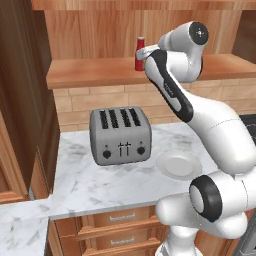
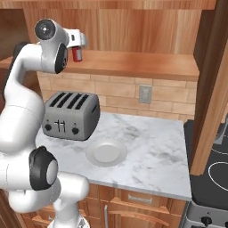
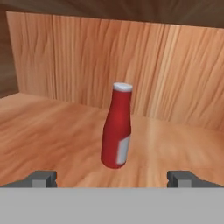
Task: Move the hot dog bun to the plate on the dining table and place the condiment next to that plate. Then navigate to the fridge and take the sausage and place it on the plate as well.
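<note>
Raised to the wooden shelf above the worktop, the hand is spread wide and grasps nothing; its 2 dark fingertips stand apart on either side of the ketchup bottle, which is a little beyond them and not yet between them.

Nearest the robot, on the marble worktop, lies a round off-white plate with nothing on it. Just left of the plate and slightly farther back sits a grey 4-slot toaster. Behind both runs a tan brick wall with an outlet. Above that is the shelf, and on it the red bottle with its white cap stands upright, apart from the wood panel behind it. In the left base view the bottle shows just past the arm's wrist.

As for progress, I judge the task to be in its early part. The bottle is still on the shelf, ungripped, so the condiment step is only at the approach. No bun, sausage, dining table or fridge can be made out, so nothing shows either food item delivered. What appears left: closing on the bottle, carrying it to the dining table's plate, and the fridge trip.
</note>
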Controlling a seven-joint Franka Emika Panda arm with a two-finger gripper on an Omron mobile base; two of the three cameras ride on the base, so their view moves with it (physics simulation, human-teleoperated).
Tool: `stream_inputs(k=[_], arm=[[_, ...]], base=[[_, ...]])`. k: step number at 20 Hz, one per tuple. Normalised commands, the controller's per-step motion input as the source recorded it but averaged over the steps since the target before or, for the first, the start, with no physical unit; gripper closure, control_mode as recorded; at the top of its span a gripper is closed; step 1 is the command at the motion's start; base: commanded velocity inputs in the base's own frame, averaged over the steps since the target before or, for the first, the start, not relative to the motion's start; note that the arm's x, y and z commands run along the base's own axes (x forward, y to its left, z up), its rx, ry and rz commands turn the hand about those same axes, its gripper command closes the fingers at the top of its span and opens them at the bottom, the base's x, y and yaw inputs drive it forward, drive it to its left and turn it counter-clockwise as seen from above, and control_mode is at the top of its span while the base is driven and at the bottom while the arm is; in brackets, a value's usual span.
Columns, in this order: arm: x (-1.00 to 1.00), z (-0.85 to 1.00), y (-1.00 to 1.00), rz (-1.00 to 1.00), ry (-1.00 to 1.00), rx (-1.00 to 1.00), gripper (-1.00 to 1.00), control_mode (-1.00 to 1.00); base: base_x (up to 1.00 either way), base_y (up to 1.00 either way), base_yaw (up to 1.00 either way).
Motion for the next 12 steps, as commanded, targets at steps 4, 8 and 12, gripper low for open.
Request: stream_inputs(k=[4, 8, 12], arm=[[0.48, 0.11, 0.07, 0.00, 0.00, 0.00, -1.00, -1.00], [0.32, 0.01, 0.00, 0.00, 0.00, 0.00, -1.00, -1.00], [0.23, 0.00, 0.00, 0.00, 0.00, 0.00, -1.00, -1.00]], base=[[0.00, 0.00, 0.00], [0.00, 0.00, 0.00], [0.00, 0.00, 0.00]])
